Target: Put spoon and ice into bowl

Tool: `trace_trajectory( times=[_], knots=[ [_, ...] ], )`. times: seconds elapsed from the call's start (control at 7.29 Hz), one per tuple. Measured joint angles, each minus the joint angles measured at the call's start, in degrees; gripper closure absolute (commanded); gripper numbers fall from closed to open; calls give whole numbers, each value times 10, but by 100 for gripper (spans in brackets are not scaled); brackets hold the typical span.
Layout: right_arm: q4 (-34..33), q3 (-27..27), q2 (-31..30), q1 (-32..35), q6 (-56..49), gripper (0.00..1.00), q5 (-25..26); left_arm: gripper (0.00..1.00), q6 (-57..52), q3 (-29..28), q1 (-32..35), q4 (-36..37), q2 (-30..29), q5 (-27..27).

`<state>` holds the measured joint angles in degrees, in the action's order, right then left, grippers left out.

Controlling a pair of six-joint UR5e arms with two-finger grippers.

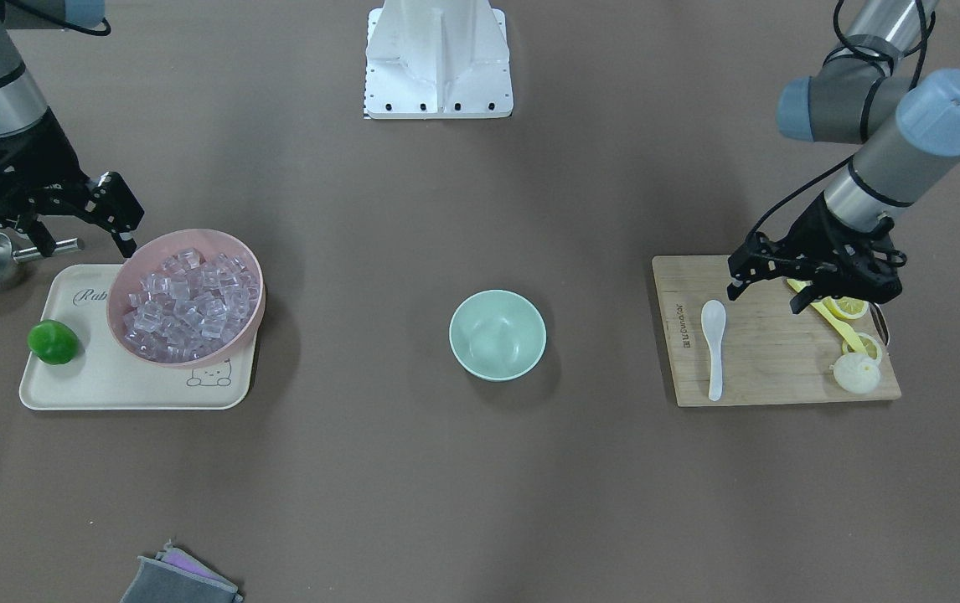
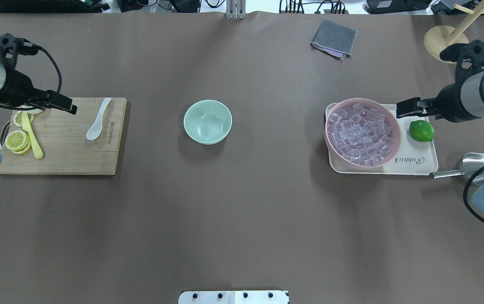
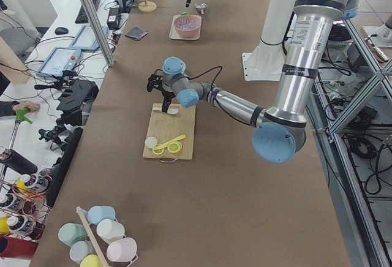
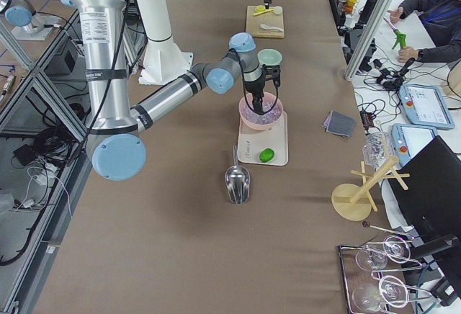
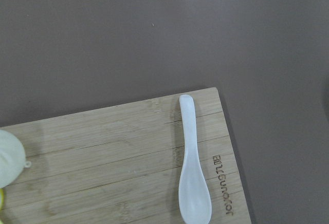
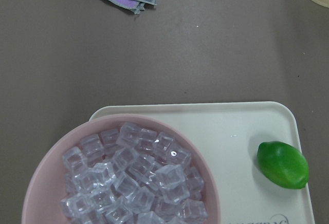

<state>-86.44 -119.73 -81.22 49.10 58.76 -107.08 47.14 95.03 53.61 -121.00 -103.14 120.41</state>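
Well left of the bowl point(image 2: 208, 121), the left arm's jaws hang spread wide and empty over the board point(image 2: 64, 156), where the spoon point(image 2: 97, 125) lies flat. Right of the bowl, ice point(image 2: 358, 135) heaps a pink bowl point(image 2: 395, 141). Further right, the right arm's jaws are parted too, gripping nothing.

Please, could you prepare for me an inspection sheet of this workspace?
Surface: brown table cover, no spill seen.
Job's things: short white glossy spoon lying on bamboo cutting board; clear ice cubes heaped in larger pink bowl; small mint-green bowl empty.
Clutter: lemon slices, long yellow spoon, green lime on cream tray, metal scoop, grey cloth.
Grippers: left gripper open, empty, over the board; right gripper open, empty, beside the pink bowl.
Cables: black cable looping off the left wrist.
Surroundings: seated operator at a side desk.
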Motion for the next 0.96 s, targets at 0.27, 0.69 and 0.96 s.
trace_trajectory(
  times=[0.27,0.69,0.96],
  knots=[
    [-22,1,20,-32,43,0,30,21,17,-38,-21,-16,-22,-39],
    [-26,3,28,-50,58,0,51,27,24,-81,-45,-44,-44,-73],
    [-26,3,29,-53,58,0,55,42,23,-94,-57,-56,-49,-95]
  ],
)
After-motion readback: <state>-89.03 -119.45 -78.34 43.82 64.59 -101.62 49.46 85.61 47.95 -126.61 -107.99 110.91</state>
